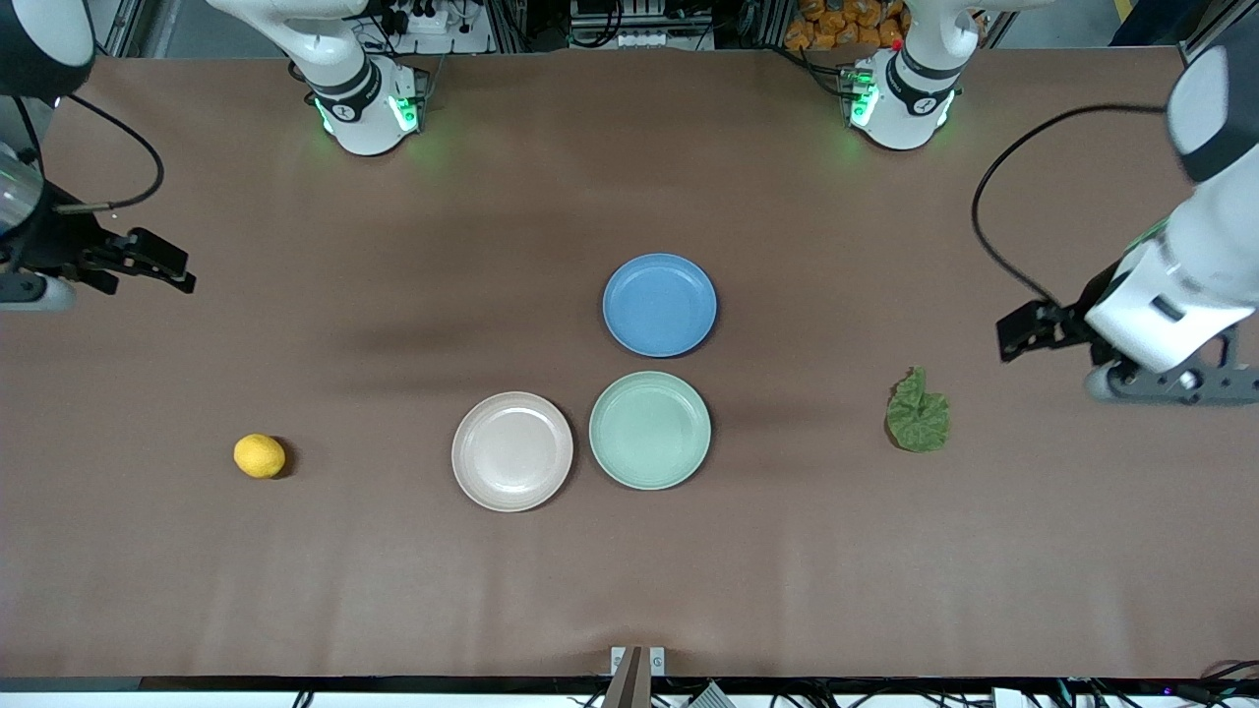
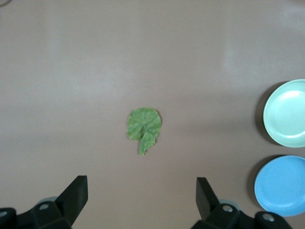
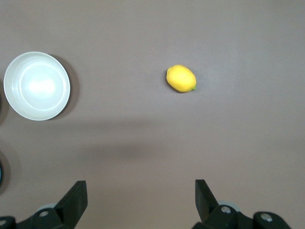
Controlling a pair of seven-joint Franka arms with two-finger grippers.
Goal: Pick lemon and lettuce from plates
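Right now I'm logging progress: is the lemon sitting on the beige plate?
No, the lemon lies on the bare table, well apart from the empty beige plate, toward the right arm's end.

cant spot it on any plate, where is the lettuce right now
In the front view the lettuce lies flat on the bare table toward the left arm's end, apart from the mint green plate, its nearest neighbour.

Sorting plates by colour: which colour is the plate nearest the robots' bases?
Blue; the plate shows best in the front view.
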